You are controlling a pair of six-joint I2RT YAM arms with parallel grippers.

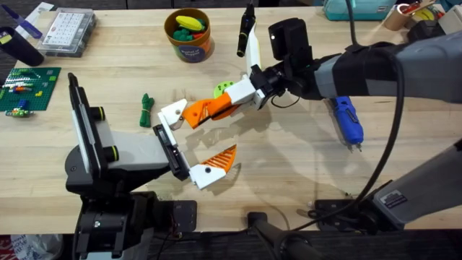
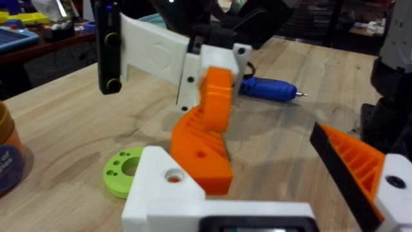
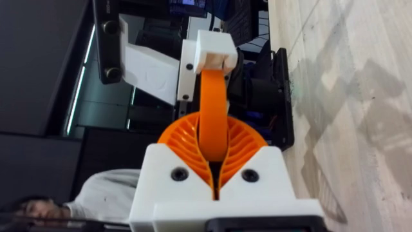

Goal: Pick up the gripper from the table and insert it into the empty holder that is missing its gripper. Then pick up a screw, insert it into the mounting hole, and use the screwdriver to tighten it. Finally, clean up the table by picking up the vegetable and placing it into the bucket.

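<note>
The right tool is clenched on the gripper. Its ribbed pads cover the middle of the orange wedge, so from the right wrist only the wedge's upper length shows. The gripper sits just beside the holder, at that bar's far end, touching or nearly touching the bare white mount. Whether it is seated there cannot be made out.

The holder is the left arm's own end. This left tool is released and grasps nothing, with its two mounts spread wide. Its near mount carries one twin finger, which is cut off at the edge of the left wrist view.

One green ring lies beyond the holder, half hidden behind the right tool's fingers. One screwdriver lies well to the holder's right on the surface. One green vegetable lies just left of the holder's far end. One bucket stands well beyond it with coloured pieces inside, and one slim black tool is beside that. No screw can be made out.
</note>
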